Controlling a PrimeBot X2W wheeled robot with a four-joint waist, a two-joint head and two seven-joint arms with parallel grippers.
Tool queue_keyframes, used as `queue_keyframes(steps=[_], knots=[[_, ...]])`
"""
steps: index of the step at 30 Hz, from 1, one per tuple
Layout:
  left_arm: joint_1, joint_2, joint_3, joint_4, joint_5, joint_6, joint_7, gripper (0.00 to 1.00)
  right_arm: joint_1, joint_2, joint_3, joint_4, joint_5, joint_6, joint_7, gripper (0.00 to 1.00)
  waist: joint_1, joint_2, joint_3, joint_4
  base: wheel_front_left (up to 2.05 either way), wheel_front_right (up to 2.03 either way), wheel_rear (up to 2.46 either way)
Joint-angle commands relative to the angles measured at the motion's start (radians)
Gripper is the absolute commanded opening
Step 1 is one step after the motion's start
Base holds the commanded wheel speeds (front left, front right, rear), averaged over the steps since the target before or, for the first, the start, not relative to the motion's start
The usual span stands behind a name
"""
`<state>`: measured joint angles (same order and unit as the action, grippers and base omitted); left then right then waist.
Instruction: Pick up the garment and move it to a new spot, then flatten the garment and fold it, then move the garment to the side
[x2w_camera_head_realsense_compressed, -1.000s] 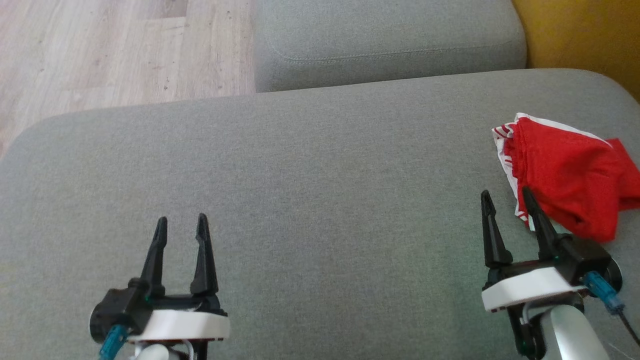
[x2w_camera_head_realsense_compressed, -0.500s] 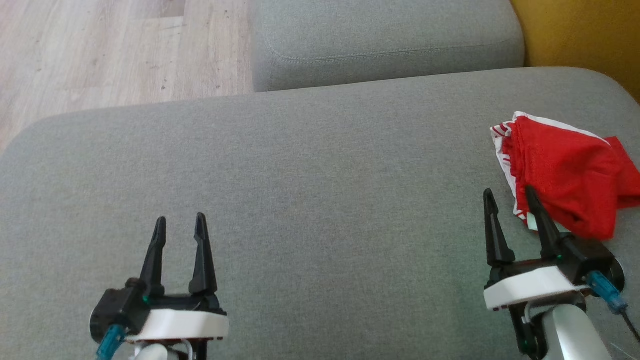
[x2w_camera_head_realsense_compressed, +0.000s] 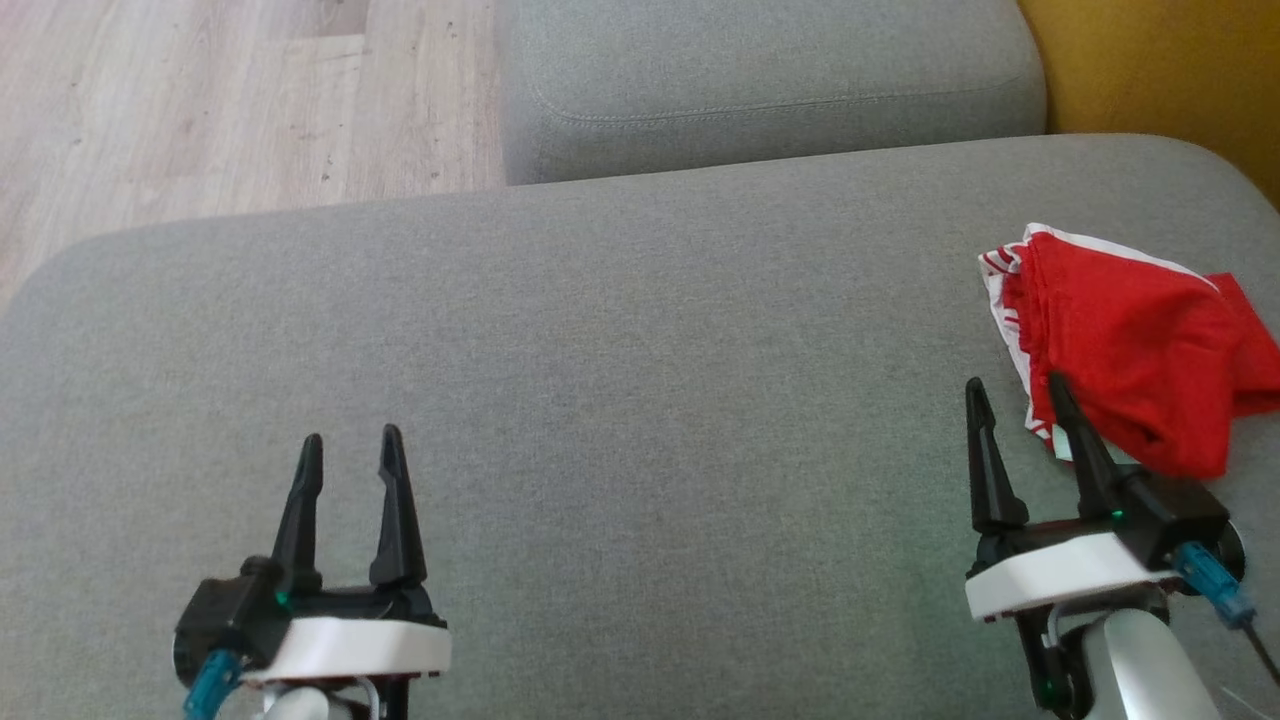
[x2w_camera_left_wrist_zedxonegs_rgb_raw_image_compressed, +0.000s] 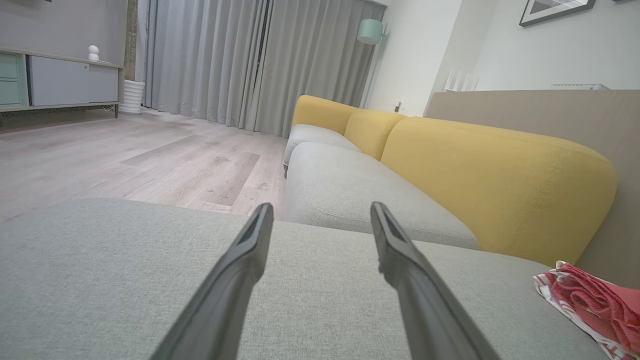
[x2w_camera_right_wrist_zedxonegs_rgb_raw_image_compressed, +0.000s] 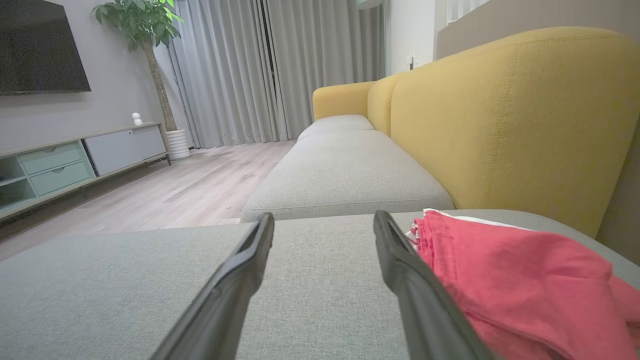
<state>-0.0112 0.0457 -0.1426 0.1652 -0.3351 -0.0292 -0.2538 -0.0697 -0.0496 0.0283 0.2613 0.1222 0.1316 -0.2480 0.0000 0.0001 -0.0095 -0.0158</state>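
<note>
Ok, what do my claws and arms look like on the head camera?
The left claw and right claw match: two long, tapering black fingers on a black body, a white band behind it, a green light and a blue plug. A thin dark cable runs from the right one's plug; its forearm is pale grey.

One red garment (x2w_camera_head_realsense_compressed: 1120, 350) counted. Two grippers tallied: left gripper (x2w_camera_head_realsense_compressed: 351, 436), right gripper (x2w_camera_head_realsense_compressed: 1015, 383). Four dark fingers (x2w_camera_head_realsense_compressed: 398, 520) seen in all, two per gripper. Three grey seat cushions (x2w_camera_left_wrist_zedxonegs_rgb_raw_image_compressed: 100, 260) counted in row in left wrist view; two of them caught in head view. Three yellow back cushions (x2w_camera_left_wrist_zedxonegs_rgb_raw_image_compressed: 500, 185) counted. One teal lamp (x2w_camera_left_wrist_zedxonegs_rgb_raw_image_compressed: 370, 31) noted, one framed picture (x2w_camera_left_wrist_zedxonegs_rgb_raw_image_compressed: 555, 9). In right wrist view: one potted plant (x2w_camera_right_wrist_zedxonegs_rgb_raw_image_compressed: 142, 25), one dark screen (x2w_camera_right_wrist_zedxonegs_rgb_raw_image_compressed: 40, 47), one low sideboard (x2w_camera_right_wrist_zedxonegs_rgb_raw_image_compressed: 75, 160), one small white figure (x2w_camera_right_wrist_zedxonegs_rgb_raw_image_compressed: 136, 118) spotted on top.
</note>
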Motion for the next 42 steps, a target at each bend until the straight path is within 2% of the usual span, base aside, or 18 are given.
queue_keyframes(steps=[1, 2, 3, 7, 42], knots=[[-0.024, 0.004, 0.038, -0.029, -0.014, 0.007, -0.008, 1.0, -0.025, -0.001, 0.029, -0.028, 0.001, -0.001, -0.014, 1.0, 0.0, -0.0001, 0.0, 0.001, 0.0, 0.0, 0.0], [-0.023, 0.004, 0.04, -0.03, -0.02, 0.009, -0.008, 1.0, -0.025, -0.001, 0.031, -0.027, 0.001, -0.001, -0.014, 1.0, 0.0, -0.0001, 0.0, 0.001, 0.0, 0.0, 0.0], [0.0, 0.0, 0.005, 0.001, -0.019, 0.004, 0.0, 0.0, 0.0, 0.0, 0.004, 0.003, 0.0, 0.0, 0.0, 0.0, 0.0, -0.0001, 0.0, 0.001, 0.0, 0.0, 0.0], [0.016, -0.002, 0.005, 0.054, -0.027, 0.002, 0.007, 0.0, 0.018, 0.002, 0.004, 0.054, 0.01, 0.0, 0.004, 0.0, 0.0, -0.0001, 0.0, 0.001, 0.0, 0.0, 0.0], [-0.015, 0.002, 0.071, 0.062, -0.371, -0.026, 0.103, 0.0, 0.003, 0.001, -0.036, 0.035, 0.415, 0.0, 0.102, 0.0, 0.0, -0.0001, 0.004, 0.005, 0.0, 0.0, 0.0]])
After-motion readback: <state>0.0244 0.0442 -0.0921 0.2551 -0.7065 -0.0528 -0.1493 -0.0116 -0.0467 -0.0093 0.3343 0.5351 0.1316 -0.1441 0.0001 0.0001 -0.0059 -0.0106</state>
